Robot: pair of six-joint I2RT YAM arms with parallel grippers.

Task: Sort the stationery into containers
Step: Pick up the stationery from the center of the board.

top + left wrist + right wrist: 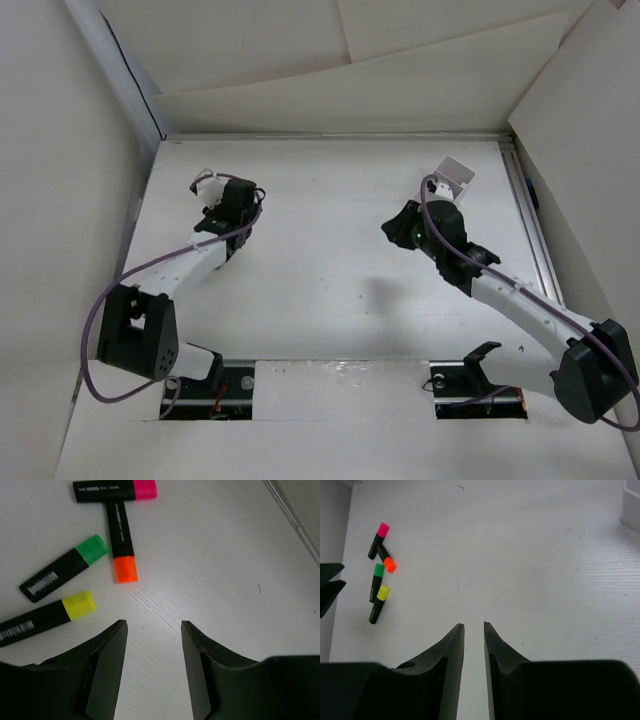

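Four highlighters lie in a loose cluster ahead of my left gripper (154, 625), which is open and empty just short of them. They are the pink-capped one (115, 490), the orange-capped one (121, 542), the green-capped one (65, 567) and the yellow-capped one (45, 616). The pink one touches the end of the orange one. The right wrist view shows the same cluster, pink (378, 540) to yellow (379, 602), far away at the left. None of them shows in the top view. The white tray (457, 176) stands at the back right. My right gripper (474, 626) hovers over bare table, jaws almost together, holding nothing.
The left gripper (225, 205) is at the back left and the right gripper (398, 228) is right of centre. White walls enclose the table on three sides. A metal rail (530, 220) runs along its right edge. A corner of the tray (632, 505) shows in the right wrist view.
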